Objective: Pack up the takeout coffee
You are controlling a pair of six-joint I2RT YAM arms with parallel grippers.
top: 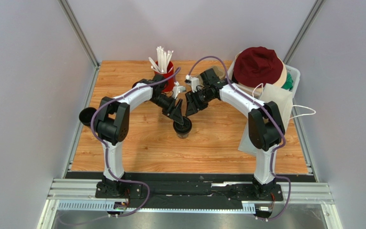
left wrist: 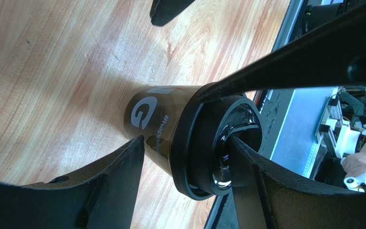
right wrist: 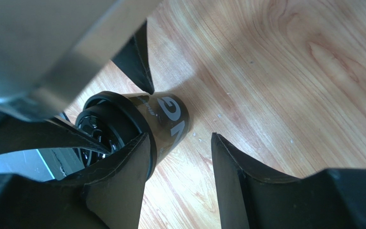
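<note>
the takeout coffee (top: 182,129) is stood upright at the middle of the table (top: 228,143), black lid (left wrist: 204,143) on. the left gripper (top: 178,114) is set astride the lid's rim, and whether it pinches cannot be told; the right gripper (top: 190,109) is spread, one finger at the lid. the lid is best pressed evenly, with the coffee steadied.

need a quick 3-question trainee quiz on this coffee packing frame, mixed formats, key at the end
1. True or false: the cup stands upright with its lid on.
2. What sticks out of the red holder? A) white straws B) spoons C) napkins
3. Short answer: which end effector has the cup outside the gap between its fingers?

Key: 1 true; 2 A; 3 the right end effector.
</note>
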